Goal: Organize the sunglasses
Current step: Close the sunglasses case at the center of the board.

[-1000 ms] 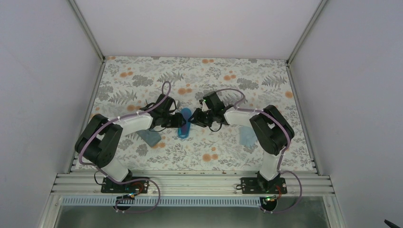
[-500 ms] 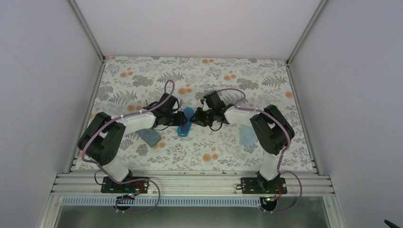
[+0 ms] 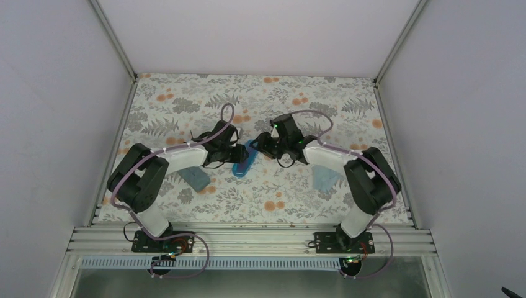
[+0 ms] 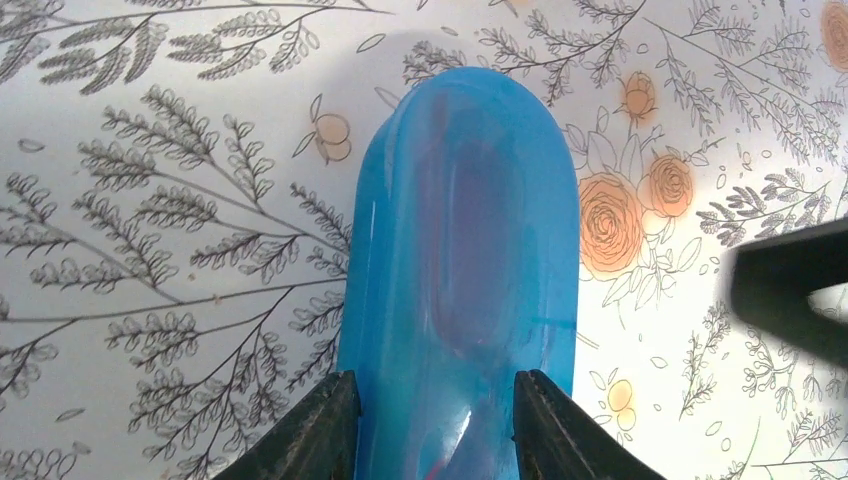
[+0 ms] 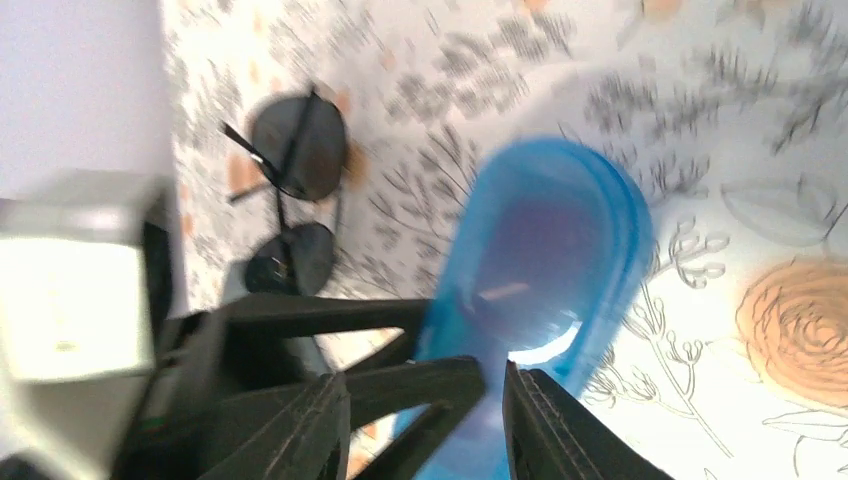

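**Both arms meet at the blue case; black sunglasses lie on the table beside it**

You have the flower-printed table [image 3: 186, 93] under everything. The left arm [image 3: 177, 156] and the right arm [image 3: 329, 155] reach inward from their bases and meet near the middle.

Your left gripper [image 4: 435, 378] is clamped on the near end of the blue case [image 4: 465, 250]. One finger presses each long side, and the case fills the gap between them. The case lies flat and stretches away from that wrist camera. A purplish shade shows through its translucent wall, but you cannot tell what it is.

Your right gripper [image 5: 425, 378] comes at the same case from the other side. Its fingers stand apart with the edge of the case and a left finger in the gap. That blurred view does not show whether they pinch anything.

A grey case [image 3: 197, 179] lies by the left arm's elbow, apart from the blue one. A light blue cloth [image 3: 324, 179] sits partly under the right arm.

The black sunglasses [image 5: 283, 210] lie on the table just beyond the blue case, outside it and touched by neither gripper. The pink-red pair cannot be made out for certain in any view.
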Controlling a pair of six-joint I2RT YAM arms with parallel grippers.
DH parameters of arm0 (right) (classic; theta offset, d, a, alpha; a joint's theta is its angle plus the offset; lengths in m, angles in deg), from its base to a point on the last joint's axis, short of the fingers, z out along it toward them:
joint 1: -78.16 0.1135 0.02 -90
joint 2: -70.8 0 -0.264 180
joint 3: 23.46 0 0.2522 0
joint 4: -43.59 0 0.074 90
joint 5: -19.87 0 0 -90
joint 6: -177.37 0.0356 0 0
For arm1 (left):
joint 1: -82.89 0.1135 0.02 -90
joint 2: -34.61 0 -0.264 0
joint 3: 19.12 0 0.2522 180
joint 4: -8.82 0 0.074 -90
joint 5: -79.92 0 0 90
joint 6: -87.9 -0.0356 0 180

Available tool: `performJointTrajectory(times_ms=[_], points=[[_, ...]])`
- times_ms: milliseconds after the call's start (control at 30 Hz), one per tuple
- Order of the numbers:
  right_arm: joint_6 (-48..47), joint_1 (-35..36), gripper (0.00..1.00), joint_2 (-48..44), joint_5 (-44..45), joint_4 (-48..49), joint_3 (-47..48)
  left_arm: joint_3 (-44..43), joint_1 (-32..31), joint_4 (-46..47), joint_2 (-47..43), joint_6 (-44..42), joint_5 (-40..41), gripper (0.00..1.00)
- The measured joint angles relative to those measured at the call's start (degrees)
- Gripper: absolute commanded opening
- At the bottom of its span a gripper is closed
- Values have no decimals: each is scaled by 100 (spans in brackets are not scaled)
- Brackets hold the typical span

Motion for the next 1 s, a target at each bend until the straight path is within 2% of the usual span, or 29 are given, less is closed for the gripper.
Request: performJointTrajectory(times_ms=[167,400,500,667,1000], points=[[-232,-192,47,-560,448,-9,4,-236,-9,-59,195,-304,-74,39],[-1086,-645,49,-315,623,-208,28,-474,-7,-76,413,-872,-289,39],[-1427,-662,51,28,468,-299,59,-538,-7,-72,481,-1021,-387,39],[-1755,-658,51,483,90,-426,160,-546,-7,-72,492,-1182,-492,45],[-1834,-658,50,564,-157,-483,273,-715,-72,-697,468,-1158,-660,53]])
